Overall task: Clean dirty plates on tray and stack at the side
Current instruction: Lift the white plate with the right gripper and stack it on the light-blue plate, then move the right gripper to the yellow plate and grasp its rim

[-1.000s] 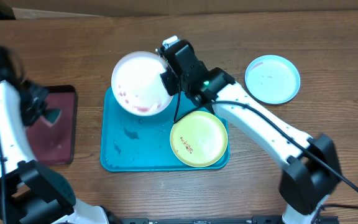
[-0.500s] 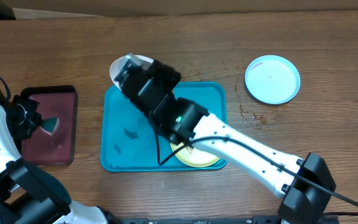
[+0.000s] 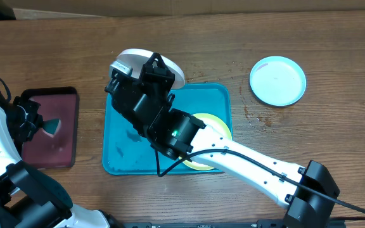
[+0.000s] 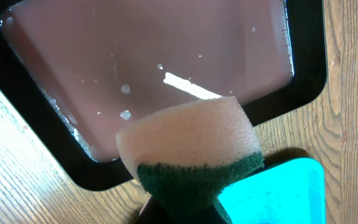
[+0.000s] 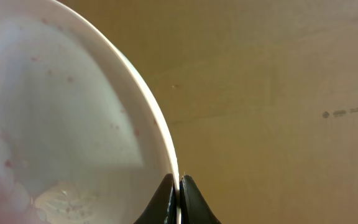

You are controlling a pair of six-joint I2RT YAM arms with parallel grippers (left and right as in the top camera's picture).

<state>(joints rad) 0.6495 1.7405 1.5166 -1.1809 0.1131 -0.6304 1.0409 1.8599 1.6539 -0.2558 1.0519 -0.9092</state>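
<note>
Wiping step — right gripper [image 5: 179, 182] pinches the rim of the round white plastic plate [image 5: 61, 118]; left gripper [image 3: 35, 121], seemingly clamped on a green-backed foam sponge [image 4: 188, 149], stays at the dark tray.

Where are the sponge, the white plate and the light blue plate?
sponge [image 4: 188, 134]: left wrist view, foam face.
white plate [image 5: 61, 112]: right wrist view, inner surface.
light blue plate [image 3: 277, 80]: overhead view, centre.

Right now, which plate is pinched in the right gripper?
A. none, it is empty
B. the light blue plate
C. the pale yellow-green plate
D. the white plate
D: in the right wrist view the right gripper is closed on the rim of the white plate, while the light blue plate lies on the table and the yellow-green plate lies in the tray.
</note>
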